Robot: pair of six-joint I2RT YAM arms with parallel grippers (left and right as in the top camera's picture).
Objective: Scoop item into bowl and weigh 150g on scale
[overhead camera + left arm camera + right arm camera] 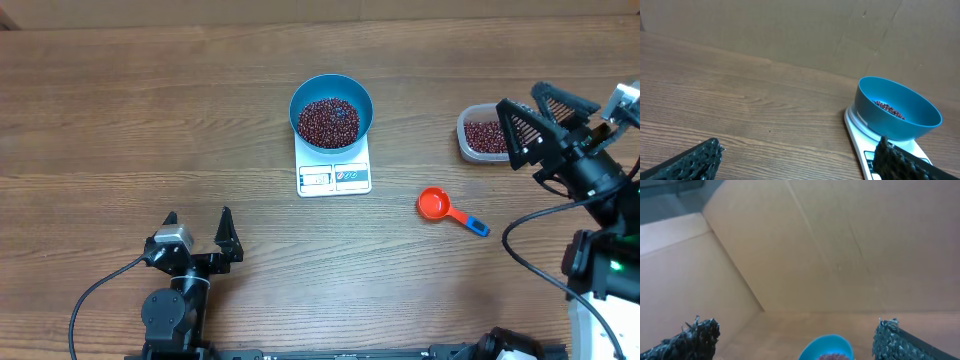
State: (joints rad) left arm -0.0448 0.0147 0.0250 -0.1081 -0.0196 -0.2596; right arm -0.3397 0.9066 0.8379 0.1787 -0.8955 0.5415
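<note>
Overhead view first: where is the bowl, and what is in it?

The blue bowl (364, 103) stands on the white scale (334, 177) near the middle of the table, with a heap of dark red-brown beans (328, 120) inside it.

How does it lie relative to the left gripper (197, 214)?

Well apart. That gripper is low at the table's near edge, and the bowl is farther out and off to its right. In the left wrist view the bowl shows on the right, just above the right-hand finger (900, 162). Nothing lies between the fingers but bare wood.

And its jaws?

Spread wide, holding nothing.

The right gripper (518, 95)?

Also spread wide and empty. It is at the right side of the table, high above a clear tub (461, 135) that holds more beans. The bowl is well away to its left. In the right wrist view the bowl peeks in at the bottom edge, between the two fingers but far beyond them.

Anything else on the table?

A red scoop (433, 204) with a blue-tipped handle lies on the wood between the scale and the right arm, touching neither.
</note>
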